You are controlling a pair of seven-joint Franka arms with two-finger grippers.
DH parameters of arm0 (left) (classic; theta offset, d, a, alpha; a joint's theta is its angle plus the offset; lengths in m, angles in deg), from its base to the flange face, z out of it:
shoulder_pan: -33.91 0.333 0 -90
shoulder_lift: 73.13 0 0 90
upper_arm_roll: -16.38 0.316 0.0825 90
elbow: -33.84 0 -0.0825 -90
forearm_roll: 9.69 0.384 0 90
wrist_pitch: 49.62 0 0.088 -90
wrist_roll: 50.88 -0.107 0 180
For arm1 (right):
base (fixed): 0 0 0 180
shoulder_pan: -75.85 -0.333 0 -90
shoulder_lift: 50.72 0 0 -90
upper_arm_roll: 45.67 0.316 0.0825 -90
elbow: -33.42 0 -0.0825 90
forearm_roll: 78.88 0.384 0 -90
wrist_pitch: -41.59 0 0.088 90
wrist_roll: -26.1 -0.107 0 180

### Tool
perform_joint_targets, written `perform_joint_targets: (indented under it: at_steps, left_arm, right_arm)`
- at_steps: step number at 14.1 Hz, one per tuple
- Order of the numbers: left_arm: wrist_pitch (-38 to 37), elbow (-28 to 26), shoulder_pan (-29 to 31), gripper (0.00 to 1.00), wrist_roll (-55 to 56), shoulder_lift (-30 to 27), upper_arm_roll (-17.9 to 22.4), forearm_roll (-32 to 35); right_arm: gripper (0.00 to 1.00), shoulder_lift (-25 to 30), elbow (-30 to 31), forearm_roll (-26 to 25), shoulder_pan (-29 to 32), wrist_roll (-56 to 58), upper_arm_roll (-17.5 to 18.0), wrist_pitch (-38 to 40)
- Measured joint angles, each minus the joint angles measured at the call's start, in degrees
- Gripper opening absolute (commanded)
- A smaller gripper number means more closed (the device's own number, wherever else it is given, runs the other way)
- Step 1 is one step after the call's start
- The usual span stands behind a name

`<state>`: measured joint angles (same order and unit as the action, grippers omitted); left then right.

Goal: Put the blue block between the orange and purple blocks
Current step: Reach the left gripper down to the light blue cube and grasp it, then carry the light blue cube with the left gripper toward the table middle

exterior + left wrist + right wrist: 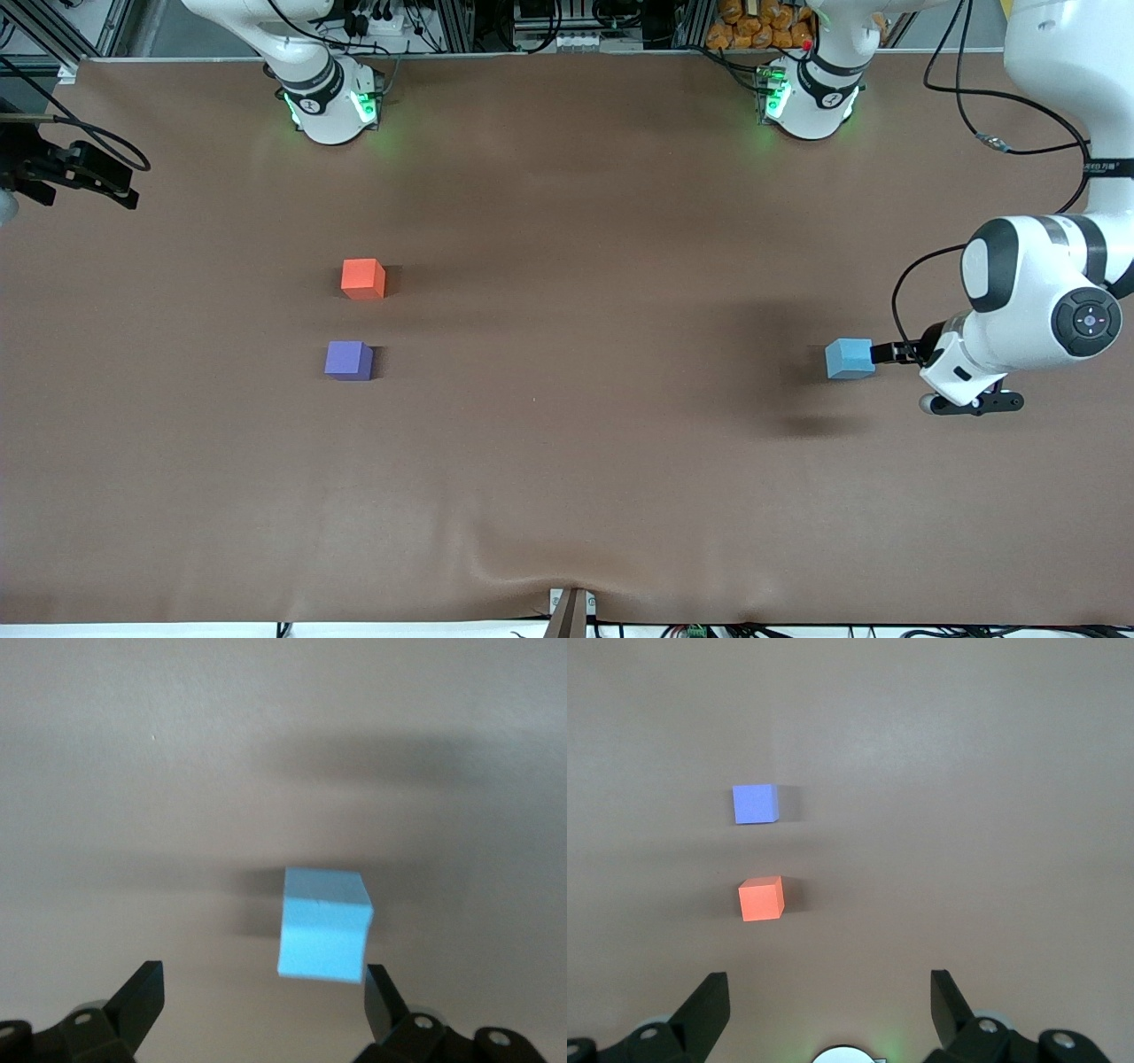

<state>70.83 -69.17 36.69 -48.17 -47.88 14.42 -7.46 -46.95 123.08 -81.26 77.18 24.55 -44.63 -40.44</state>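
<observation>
Approaching the blue block (322, 923) at the left arm's end of the table, left gripper (266, 992) spread, empty; right gripper (830, 997) waits, spread. Block looks light, rigid, matte; grip opposite flat faces.

My left arm reaches in from the left arm's end of the table, its forearm bent down low and the wrist turned toward the table's middle. The left gripper (886, 353) is still above the tabletop, and in the left wrist view (261, 997) its two dark fingers (142, 992) stand spread wide, gripping nothing. My right arm is raised high near its base, with only part of it showing at the edge of the front view. The right gripper (828, 1001) hangs well above the table, pointing down, fingers (707, 999) apart and empty.
</observation>
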Motion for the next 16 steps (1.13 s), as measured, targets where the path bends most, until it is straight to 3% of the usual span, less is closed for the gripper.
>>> perform_joint_targets:
  at_steps: [3, 6, 16]
  left_arm:
    - [5.66, -1.32, -0.01, 1.0, 0.05, 3.73, -0.33, -0.01]
    - [6.46, -1.51, -0.15, 1.0, 1.07, 5.98, -0.93, -0.11]
    - [5.86, -2.14, -0.23, 1.0, 3.39, 4.59, -2.98, -1.11]
  right_arm:
    - [1.0, -0.07, 0.0, 0.0, 0.01, 0.0, -0.12, -0.08]
    - [1.0, -0.15, 0.0, 0.0, 0.03, 0.0, -0.22, -0.08]
    - [1.0, -0.21, 0.0, 0.0, 0.03, 0.0, -0.26, -0.08]
